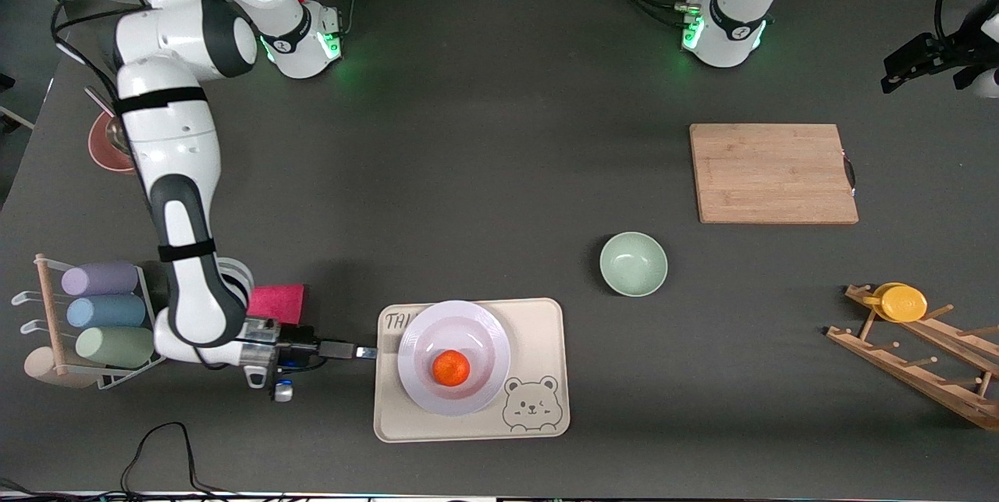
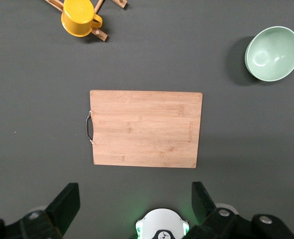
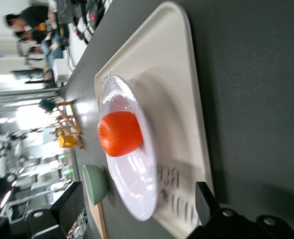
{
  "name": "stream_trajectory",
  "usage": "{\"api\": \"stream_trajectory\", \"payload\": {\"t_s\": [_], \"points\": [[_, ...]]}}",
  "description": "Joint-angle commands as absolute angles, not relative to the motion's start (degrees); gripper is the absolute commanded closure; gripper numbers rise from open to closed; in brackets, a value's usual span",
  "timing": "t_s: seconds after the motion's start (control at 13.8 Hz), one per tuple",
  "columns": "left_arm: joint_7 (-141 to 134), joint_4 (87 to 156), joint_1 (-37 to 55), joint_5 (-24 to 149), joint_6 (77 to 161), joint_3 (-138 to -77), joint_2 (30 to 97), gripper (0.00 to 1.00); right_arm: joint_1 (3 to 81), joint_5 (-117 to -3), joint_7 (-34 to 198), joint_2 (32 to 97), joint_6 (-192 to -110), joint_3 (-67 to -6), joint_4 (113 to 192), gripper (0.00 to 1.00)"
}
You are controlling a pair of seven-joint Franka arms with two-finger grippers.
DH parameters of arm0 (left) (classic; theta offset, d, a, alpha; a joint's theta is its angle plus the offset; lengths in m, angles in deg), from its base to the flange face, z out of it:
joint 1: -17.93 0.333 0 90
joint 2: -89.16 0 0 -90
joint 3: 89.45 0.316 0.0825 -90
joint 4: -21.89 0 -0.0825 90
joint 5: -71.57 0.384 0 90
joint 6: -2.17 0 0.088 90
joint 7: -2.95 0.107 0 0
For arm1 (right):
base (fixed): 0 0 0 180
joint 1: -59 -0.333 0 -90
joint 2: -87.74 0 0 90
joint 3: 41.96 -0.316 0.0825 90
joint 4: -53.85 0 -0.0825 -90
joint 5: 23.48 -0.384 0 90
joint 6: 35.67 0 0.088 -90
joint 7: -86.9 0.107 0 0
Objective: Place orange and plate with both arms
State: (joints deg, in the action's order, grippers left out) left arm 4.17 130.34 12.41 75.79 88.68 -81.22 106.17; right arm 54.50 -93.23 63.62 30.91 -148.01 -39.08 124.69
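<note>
Bear tray at near edge, w/ plate on it — orange in plate centre. R gripper low, just beside tray's edge toward right arm's end, fingers spread, holding nothing. L gripper up over cutting board, spread too — that arm waits.

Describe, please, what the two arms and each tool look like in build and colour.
Both arms are glossy white with dark grey joint bands and green lights glowing at their bases. The right arm carries black straps and a black cable. The right tool is black with clear and blue parts near the wrist. The left tool is black.
</note>
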Motion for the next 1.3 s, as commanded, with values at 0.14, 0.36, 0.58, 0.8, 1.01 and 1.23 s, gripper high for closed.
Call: {"api": "stream_trajectory", "payload": {"t_s": [0.14,0.36,0.58,0.8,1.01,1.23], "points": [[4.01,130.88,12.57,75.79,87.87,-81.19,107.35,0.0,55.65,-88.09,74.75,42.81,-144.39,-38.53,133.82,0.0],[3.92,130.79,12.4,75.87,87.87,-81.36,107.26,0.0,56.01,-73.63,86.23,51.75,-144.21,-38.71,137.06,0.0],[3.92,130.88,12.31,75.88,88.31,-81.54,107.52,0.0,56.1,-59.3,90.94,61.17,-141.16,-38.88,140.41,0.0],[4.27,130.7,11.95,76.75,89.0,-82.24,108.23,0.0,57.15,-44.1,93.49,68.82,-135.79,-38.88,140.77,0.0],[4.8,130.79,12.48,77.11,93.22,-82.33,108.4,0.0,59.25,-36.86,93.4,75.85,-132.7,-38.88,142.78,0.0],[4.62,130.7,12.48,75.53,94.11,-82.33,108.4,0.0,59.87,-30.35,93.31,82.44,-130.78,-38.88,144.89,0.0]]}}
